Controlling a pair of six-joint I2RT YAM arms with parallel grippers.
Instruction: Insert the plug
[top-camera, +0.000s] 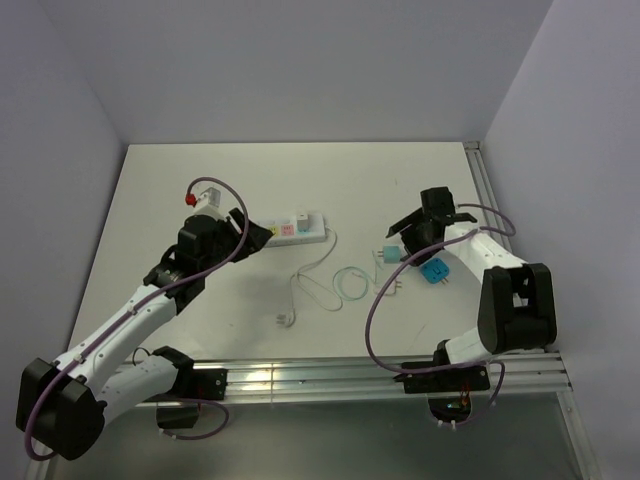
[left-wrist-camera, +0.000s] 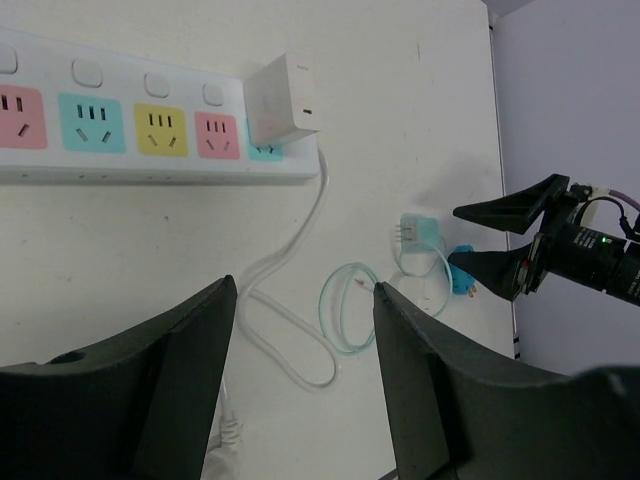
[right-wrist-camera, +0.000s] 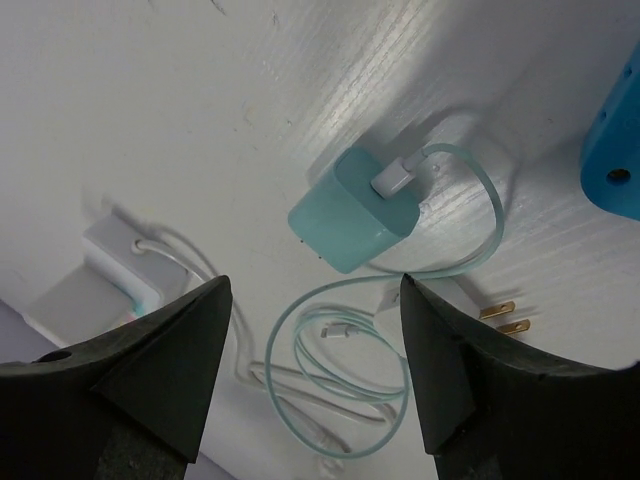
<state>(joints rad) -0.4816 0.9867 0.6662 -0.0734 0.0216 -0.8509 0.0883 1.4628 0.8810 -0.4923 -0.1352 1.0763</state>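
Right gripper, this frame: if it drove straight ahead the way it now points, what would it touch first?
Most likely the teal square charger block with a cable plugged in. It lies on the white table, straight ahead of the open right gripper. Depth is hard to judge from the wrist view.

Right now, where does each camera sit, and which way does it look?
Top: above and behind the robot, looking down on the table; left arm and right arm show.
Left wrist: on the left arm, looking down at the strip and charger; its fingers below, the right hand at right.
Right wrist: on the right arm, looking down at the charger; its fingers below.
Shared: both wrist views show the charger.
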